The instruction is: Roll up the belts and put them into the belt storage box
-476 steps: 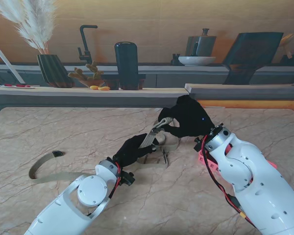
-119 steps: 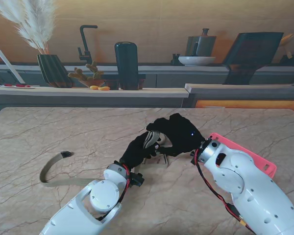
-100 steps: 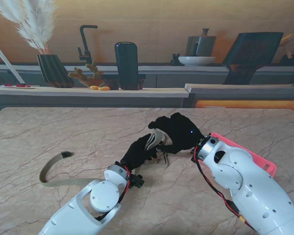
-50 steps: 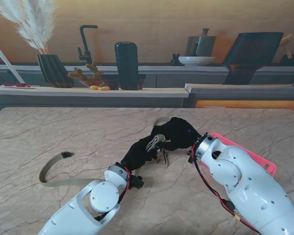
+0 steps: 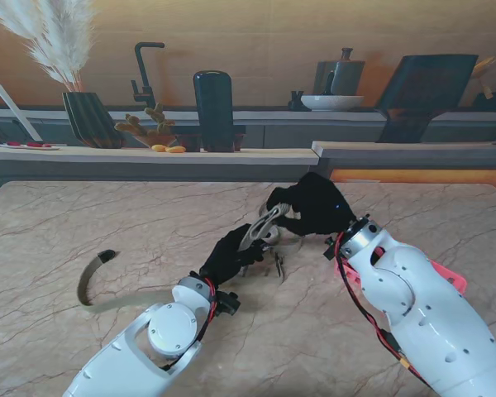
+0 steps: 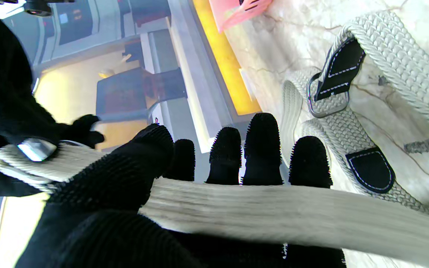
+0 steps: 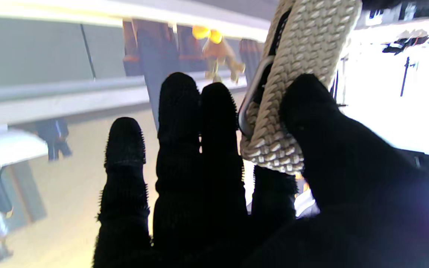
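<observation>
A beige woven belt (image 5: 263, 226) stretches between my two black-gloved hands above the middle of the table. My right hand (image 5: 314, 207) pinches its buckle end (image 7: 292, 93) between thumb and forefinger. My left hand (image 5: 227, 258) is nearer to me, with the strap (image 6: 274, 212) lying across its palm under the thumb and its fingers held straight. The belt's tail (image 5: 99, 277) trails left on the table in a curl. A second woven belt (image 6: 328, 96) with black leather tabs lies on the table under the hands. The pink storage box (image 5: 443, 275) is mostly hidden behind my right forearm.
The marble table (image 5: 107, 215) ends at a far edge under a counter with a dark vase of pampas grass (image 5: 89, 116), a black cylinder (image 5: 213, 98) and a faucet. A small dark buckle piece (image 5: 279, 263) lies beside my left hand.
My right hand has risen and moved away from me to the right, drawing the belt end up and taut. The tail on the left has slid and curled. My right forearm now covers more of the pink box.
</observation>
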Action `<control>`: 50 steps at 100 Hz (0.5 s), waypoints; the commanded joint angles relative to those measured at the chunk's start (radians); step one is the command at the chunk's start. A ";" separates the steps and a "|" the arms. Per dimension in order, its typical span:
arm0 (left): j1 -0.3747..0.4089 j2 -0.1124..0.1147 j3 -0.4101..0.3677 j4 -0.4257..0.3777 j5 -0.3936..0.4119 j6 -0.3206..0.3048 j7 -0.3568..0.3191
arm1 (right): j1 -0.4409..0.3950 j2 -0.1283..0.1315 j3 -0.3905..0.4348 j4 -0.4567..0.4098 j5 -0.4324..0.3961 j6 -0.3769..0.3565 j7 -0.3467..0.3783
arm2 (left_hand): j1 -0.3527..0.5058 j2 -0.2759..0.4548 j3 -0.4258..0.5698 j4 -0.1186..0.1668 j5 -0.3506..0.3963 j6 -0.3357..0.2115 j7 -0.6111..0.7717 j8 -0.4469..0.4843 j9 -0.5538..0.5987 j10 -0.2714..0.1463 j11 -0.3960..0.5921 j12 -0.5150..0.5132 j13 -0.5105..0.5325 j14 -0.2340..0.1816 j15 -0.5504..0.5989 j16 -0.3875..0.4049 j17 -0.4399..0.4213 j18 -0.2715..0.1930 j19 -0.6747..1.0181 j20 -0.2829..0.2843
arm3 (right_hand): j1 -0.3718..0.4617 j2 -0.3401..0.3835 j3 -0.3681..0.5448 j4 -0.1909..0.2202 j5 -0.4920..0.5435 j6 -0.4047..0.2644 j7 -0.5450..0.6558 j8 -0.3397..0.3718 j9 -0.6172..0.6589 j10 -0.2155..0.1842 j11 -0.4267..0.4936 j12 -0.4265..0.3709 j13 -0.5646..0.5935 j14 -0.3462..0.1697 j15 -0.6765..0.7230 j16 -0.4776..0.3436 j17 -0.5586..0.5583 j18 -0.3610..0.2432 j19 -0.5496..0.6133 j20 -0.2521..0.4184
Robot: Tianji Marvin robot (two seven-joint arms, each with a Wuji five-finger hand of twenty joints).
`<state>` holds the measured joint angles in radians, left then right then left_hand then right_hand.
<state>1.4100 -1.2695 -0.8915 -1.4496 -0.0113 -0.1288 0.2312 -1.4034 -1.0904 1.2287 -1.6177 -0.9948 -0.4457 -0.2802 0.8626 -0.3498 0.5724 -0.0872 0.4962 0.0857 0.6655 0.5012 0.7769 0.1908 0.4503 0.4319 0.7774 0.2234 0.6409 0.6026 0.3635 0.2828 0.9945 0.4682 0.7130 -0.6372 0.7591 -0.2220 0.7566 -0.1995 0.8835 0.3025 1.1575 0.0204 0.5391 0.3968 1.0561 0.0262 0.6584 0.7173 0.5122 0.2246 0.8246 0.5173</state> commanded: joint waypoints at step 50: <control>0.060 -0.005 -0.028 -0.079 -0.124 0.042 -0.012 | 0.069 -0.024 -0.090 0.018 -0.001 0.109 -0.137 | 0.428 0.235 -0.469 0.022 -0.008 -0.054 0.043 -0.008 0.059 -0.012 0.020 0.014 0.021 0.029 0.019 -0.017 -0.004 -0.008 0.029 0.017 | 0.038 0.056 0.085 0.029 0.068 -0.107 0.163 0.030 0.016 0.005 0.044 0.003 0.033 -0.013 0.037 0.017 -0.007 0.011 0.036 0.006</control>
<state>1.4603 -1.2684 -0.9253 -1.5208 -0.1415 -0.0875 0.2220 -1.3616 -1.0940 1.1741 -1.6318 -0.9923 -0.3543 -0.4039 1.2329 -0.1671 0.1089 -0.0865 0.4961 0.0723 0.6741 0.4983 0.8004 0.1912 0.4536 0.4692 0.7774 0.2490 0.6660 0.6038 0.3517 0.2851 0.9959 0.4706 0.7129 -0.6372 0.7676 -0.2220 0.7566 -0.2002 0.8881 0.3024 1.1575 0.0202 0.5623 0.3970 1.0561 0.0265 0.6698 0.7191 0.5122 0.2246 0.8319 0.5172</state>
